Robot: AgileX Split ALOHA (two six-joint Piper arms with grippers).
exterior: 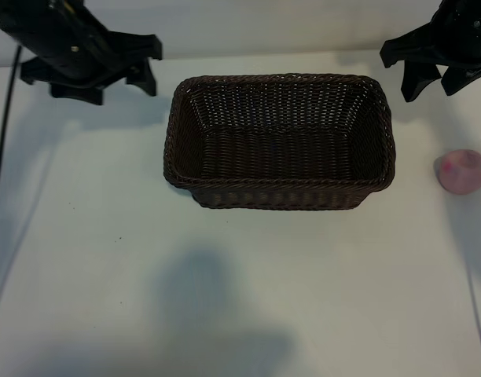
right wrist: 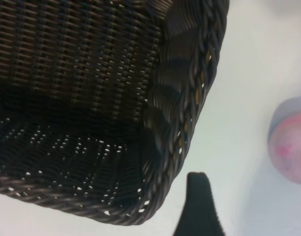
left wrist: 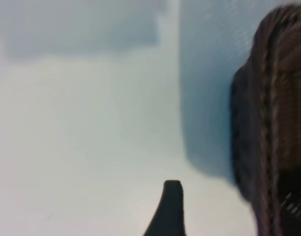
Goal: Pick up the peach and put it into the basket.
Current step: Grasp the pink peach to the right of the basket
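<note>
Currently, the basket (exterior: pixel 280 141) stands on the white table (exterior: pixel 99 259) near the middle of its far edge, long side across the exterior view, with nothing inside it. The peach (exterior: pixel 463 170) lies on the table by the right edge, apart from the basket's right end and outside it. The left gripper (exterior: pixel 107 75) hangs above the far left corner of the table, beside the basket's left end, its fingers spread and holding nothing. The right gripper (exterior: pixel 438 69) hangs above the far right corner, farther back than the peach, its fingers also spread and empty. In the right wrist view one fingertip (right wrist: pixel 198 204) sits between the basket corner and the peach.
</note>
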